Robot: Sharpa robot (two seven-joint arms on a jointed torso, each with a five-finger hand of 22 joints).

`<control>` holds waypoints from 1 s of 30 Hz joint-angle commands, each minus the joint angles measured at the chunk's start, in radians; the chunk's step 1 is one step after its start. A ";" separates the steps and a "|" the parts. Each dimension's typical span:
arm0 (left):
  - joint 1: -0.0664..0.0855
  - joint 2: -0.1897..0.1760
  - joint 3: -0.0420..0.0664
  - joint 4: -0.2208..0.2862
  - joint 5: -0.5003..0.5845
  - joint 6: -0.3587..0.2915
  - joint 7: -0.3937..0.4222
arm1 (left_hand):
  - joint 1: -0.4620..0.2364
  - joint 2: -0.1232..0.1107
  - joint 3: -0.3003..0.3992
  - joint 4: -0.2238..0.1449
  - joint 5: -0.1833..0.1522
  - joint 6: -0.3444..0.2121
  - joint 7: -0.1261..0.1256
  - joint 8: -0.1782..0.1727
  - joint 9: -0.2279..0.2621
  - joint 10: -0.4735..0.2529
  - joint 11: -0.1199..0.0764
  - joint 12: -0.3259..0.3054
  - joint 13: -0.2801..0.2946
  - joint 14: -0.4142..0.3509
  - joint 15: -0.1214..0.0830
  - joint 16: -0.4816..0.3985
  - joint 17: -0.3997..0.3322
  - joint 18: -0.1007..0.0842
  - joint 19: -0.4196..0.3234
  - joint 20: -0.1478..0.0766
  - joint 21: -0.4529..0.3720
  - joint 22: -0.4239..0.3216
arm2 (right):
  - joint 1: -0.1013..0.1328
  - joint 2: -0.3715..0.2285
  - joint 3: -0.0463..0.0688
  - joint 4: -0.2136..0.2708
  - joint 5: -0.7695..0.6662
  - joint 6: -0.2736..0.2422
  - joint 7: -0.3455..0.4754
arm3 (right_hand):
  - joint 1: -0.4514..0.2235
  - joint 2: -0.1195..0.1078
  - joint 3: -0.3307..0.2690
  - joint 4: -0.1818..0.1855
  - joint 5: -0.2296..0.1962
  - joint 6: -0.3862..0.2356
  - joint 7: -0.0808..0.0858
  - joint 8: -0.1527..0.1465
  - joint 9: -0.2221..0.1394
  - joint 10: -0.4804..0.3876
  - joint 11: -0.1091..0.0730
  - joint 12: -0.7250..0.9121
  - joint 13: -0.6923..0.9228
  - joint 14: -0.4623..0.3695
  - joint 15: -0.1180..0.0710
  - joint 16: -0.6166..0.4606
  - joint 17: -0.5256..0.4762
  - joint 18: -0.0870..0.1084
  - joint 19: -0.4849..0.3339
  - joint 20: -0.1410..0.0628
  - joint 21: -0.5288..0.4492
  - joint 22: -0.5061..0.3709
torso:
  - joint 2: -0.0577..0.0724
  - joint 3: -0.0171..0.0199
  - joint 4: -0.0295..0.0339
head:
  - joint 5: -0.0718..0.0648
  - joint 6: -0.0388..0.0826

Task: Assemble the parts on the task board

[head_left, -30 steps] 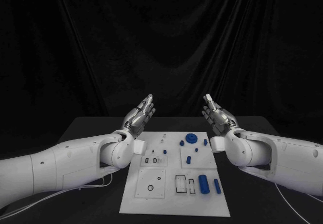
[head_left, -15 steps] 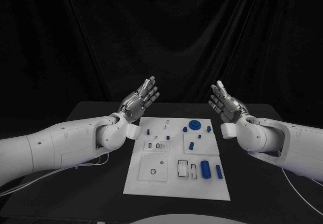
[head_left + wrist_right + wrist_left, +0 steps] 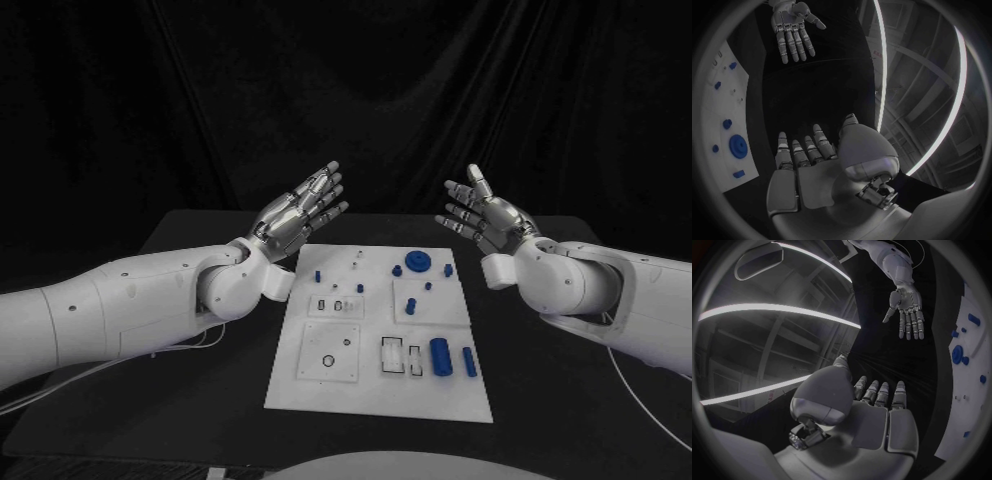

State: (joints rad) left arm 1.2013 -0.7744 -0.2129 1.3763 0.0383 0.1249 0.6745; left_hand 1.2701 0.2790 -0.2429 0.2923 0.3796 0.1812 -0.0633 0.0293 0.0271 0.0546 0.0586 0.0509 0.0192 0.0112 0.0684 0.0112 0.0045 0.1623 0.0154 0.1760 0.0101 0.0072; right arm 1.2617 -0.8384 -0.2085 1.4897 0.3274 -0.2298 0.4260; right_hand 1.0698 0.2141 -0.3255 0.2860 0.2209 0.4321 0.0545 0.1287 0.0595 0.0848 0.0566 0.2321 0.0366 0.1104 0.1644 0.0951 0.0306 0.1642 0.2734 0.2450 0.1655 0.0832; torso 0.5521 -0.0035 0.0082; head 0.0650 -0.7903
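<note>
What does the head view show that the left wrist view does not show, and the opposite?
Head view alone: the near end of the task board with a large and a slim blue cylinder, and the black table around it. Left wrist view alone: the left robot hand from behind, and the open palm of the right robot hand. Both: the board, its round blue part, both robot hands empty, fingers apart.

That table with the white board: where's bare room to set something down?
The black table lies bare on both sides of the task board, under the raised left hand and right hand. The board's near strip is bare too. Its middle and far end are crowded with blue parts.
</note>
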 commanded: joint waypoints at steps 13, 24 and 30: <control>0.008 -0.099 0.001 0.086 -0.022 -0.032 0.121 | 0.160 -0.041 0.043 -0.020 0.203 0.108 0.054 0.028 0.011 0.045 0.036 0.108 0.014 0.038 0.019 0.045 0.015 0.019 0.022 0.032 0.018 0.008 | 0.134 -0.052 0.001 0.038 -0.297 0.078 -0.292 | 0.270 -0.058 0.027 -0.156 0.082 0.207 0.012 0.029 0.028 0.154 0.065 0.186 0.017 0.486 0.056 0.212 0.033 -0.008 0.416 0.044 0.140 0.021 | 0.022 -0.0050 0.0070 | -0.003 -0.029; 0.036 -0.152 0.001 0.120 -0.046 -0.036 0.118 | 0.200 -0.059 0.069 -0.052 0.289 0.116 0.076 0.028 0.012 0.031 0.029 0.105 0.012 0.032 0.037 0.043 0.013 0.019 0.027 0.048 0.020 0.009 | 0.204 -0.047 0.001 0.037 -0.909 0.048 -0.454 | 0.402 -0.074 0.064 -0.243 -0.011 0.285 0.019 0.042 0.031 0.316 0.114 0.338 0.032 0.853 -0.061 0.400 0.088 0.019 0.812 -0.044 0.325 0.096 | 0.067 -0.0098 0.0219 | -0.023 -0.006; 0.045 -0.167 0.001 0.126 -0.063 -0.035 0.108 | 0.202 -0.059 0.075 -0.057 0.297 0.116 0.083 0.027 0.011 0.026 0.013 0.100 0.011 0.031 0.044 0.042 0.012 0.019 0.028 0.053 0.020 0.009 | 0.219 -0.037 0.001 0.035 -1.430 0.025 -0.472 | 0.442 -0.098 0.114 -0.267 -0.008 0.327 -0.001 0.036 0.026 0.413 0.062 0.328 0.026 1.033 -0.131 0.504 0.131 0.019 0.942 -0.110 0.447 0.170 | 0.095 -0.0129 0.0272 | -0.015 -0.005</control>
State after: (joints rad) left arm 1.2419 -0.9415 -0.2123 1.4977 -0.0015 0.0959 0.6762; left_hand 1.4617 0.2174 -0.1701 0.2382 0.6701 0.2947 0.0129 0.0521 0.0378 0.0803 0.0768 0.1539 0.0305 0.0412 0.1061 0.0579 0.0182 0.1623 0.0421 0.2235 0.0253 0.0153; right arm 1.4779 -0.8768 -0.2080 1.5241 -0.6370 -0.1816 0.0135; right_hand 1.5013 0.1151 -0.2193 0.0214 0.2190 0.7561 0.0624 0.1677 0.0868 0.4835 0.1245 0.5660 0.0633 1.1271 0.0414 0.5897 0.1567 0.1799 1.2036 0.1416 0.5974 0.2431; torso 0.6257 -0.0143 0.0301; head 0.0474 -0.8000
